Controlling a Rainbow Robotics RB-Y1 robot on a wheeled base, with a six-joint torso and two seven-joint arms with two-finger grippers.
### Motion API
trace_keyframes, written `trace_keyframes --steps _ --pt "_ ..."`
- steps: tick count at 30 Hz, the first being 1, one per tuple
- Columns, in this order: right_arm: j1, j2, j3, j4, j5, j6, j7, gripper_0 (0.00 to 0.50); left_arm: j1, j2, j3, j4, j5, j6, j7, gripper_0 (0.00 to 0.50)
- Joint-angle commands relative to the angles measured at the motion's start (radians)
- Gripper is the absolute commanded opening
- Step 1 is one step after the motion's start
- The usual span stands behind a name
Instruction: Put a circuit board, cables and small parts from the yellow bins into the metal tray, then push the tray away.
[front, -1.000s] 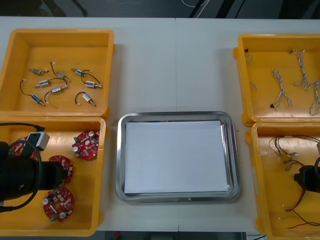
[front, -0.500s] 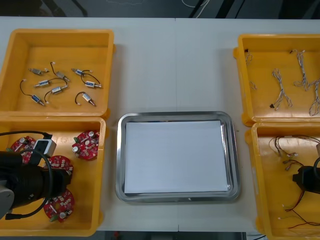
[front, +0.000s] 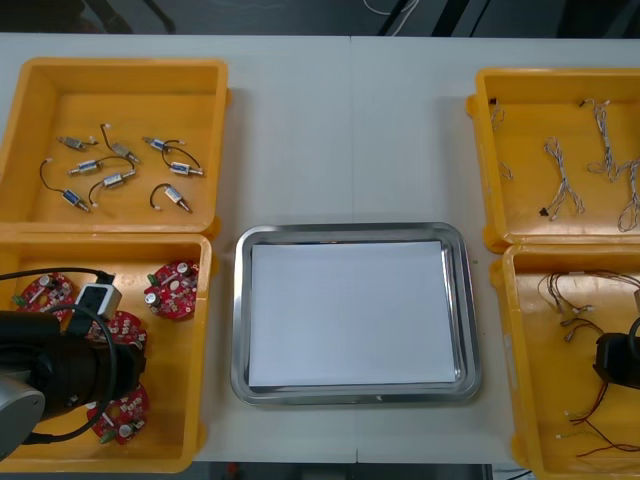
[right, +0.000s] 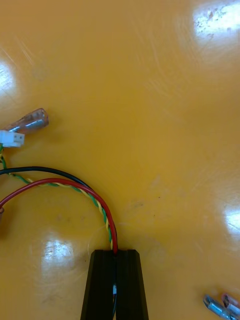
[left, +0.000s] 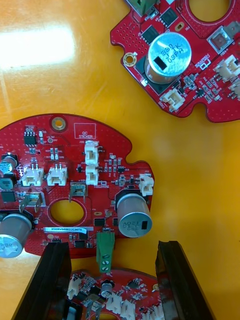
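Your left hand (left: 111, 247) is hanging wide open over the near-left yellow bin (front: 203, 300), its two black fingers (left: 52, 270) standing apart and gripping nothing. Just beyond them a round red circuit board (left: 75, 190) is lying flat, carrying white connectors, silver can-shaped parts, a green terminal block and a round hole. A small printed box on it is reading "QC STICKER"; the white label strip by the hole is too fine to read, and one side of the board is being cut off. A second board (left: 180, 55) is lying farther off. Your right hand (right: 116, 252) is sitting low in the near-right yellow bin (front: 515, 350), fingers pressed together on a red and yellow cable (right: 50, 181) with a white plug at one far end. Between the bins the metal tray (front: 240, 320), white inside, is resting on the tabletop (front: 350, 130). Farther back, small metal parts (front: 120, 165) are lying in the far-left bin (front: 40, 100) and twisted white cables (front: 560, 185) in the far-right bin (front: 530, 120).
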Motion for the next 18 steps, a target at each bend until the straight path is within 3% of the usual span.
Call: trace_keyframes --steps 1,9,18 --pt "0.032 -0.029 -0.085 -0.034 -0.101 0.05 -0.025 0.0 0.03 0.02 -0.02 -0.011 -0.014 -0.033 0.043 0.5" --pt "-0.003 -0.092 -0.227 -0.108 -0.21 0.224 -0.012 0.0 0.03 0.02 -0.032 0.012 -0.028 -0.067 0.043 0.5" --pt "-0.04 -0.213 -0.321 -0.177 -0.228 0.382 -0.017 0.0 0.037 0.02 -0.031 0.012 -0.026 -0.067 0.043 0.5"
